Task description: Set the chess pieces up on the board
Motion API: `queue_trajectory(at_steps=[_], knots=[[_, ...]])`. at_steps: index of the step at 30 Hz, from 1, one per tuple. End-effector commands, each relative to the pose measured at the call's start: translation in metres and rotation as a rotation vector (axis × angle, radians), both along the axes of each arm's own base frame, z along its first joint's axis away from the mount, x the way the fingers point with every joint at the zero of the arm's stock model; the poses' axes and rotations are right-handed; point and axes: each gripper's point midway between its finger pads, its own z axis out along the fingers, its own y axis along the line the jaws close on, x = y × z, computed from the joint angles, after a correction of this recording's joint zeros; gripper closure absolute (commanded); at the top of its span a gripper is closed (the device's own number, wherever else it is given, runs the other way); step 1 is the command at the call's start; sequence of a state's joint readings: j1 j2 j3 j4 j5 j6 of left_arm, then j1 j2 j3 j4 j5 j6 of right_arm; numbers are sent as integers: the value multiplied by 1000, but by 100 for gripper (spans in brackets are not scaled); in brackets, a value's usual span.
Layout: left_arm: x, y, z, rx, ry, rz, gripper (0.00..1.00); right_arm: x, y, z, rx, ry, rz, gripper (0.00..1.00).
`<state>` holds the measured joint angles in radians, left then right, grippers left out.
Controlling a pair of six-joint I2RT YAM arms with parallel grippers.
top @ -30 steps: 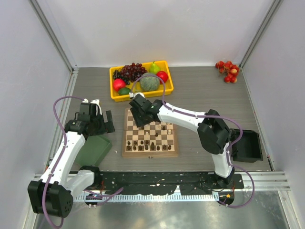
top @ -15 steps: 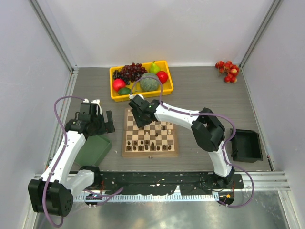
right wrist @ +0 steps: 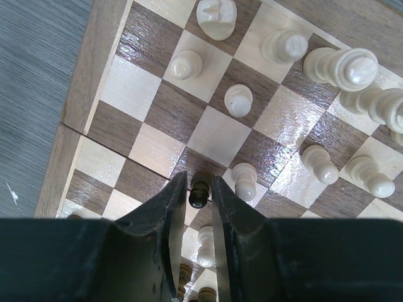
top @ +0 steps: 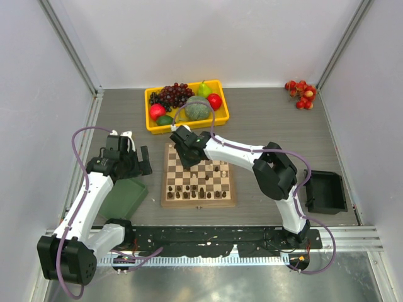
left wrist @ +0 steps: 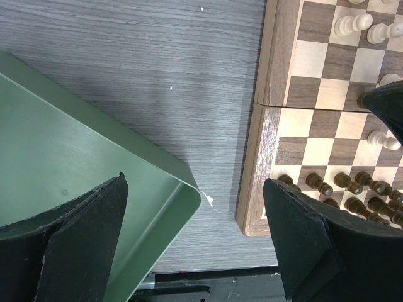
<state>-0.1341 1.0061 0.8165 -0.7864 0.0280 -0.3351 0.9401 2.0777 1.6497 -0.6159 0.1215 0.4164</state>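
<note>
The board [top: 199, 202] lies mid-table with dark chess pieces [top: 198, 194] along its near rows. In the right wrist view, pale pieces [right wrist: 238, 99] stand on the board's [right wrist: 94, 69] far squares. My right gripper [right wrist: 201, 182] is over the far left part of the board [top: 189, 160], its fingers pressed on both sides of a dark pawn [right wrist: 199, 194] that stands upright on a square. My left gripper [left wrist: 195, 182] hangs wide open and holds nothing, above the table between the green tray [left wrist: 75, 145] and the board's left rim [left wrist: 255, 157].
A yellow tray [top: 189, 126] of fruit stands just behind the board. The green flat tray [top: 123, 198] lies left of it. A black bin [top: 326, 192] sits at the right, and a cluster of red fruit [top: 300, 93] lies at the far right corner.
My right gripper's fingers have narrowed onto the dark pawn, and the right arm has moved slightly down. The left arm has not moved.
</note>
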Motion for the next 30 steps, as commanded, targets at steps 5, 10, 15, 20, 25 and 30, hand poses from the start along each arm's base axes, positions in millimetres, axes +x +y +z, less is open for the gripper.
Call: queue_trajectory(at_steps=[5, 10, 15, 20, 25, 30], knots=[[7, -3, 4, -19, -26, -13, 4, 8, 6, 20, 34, -38, 0, 83], [7, -3, 5, -16, -29, -12, 4, 2, 6, 47, 80, -82, 21, 86], [7, -2, 4, -14, -24, -11, 4, -14, -2, 70, 142, -123, 37, 86], [7, -3, 3, -17, -22, -15, 5, -36, -14, 68, 155, -97, 59, 86], [7, -4, 3, -21, -20, -19, 5, -62, -21, 46, 122, -46, 88, 87], [7, -4, 3, -21, -20, -18, 5, -64, -27, 43, 111, -52, 63, 87]])
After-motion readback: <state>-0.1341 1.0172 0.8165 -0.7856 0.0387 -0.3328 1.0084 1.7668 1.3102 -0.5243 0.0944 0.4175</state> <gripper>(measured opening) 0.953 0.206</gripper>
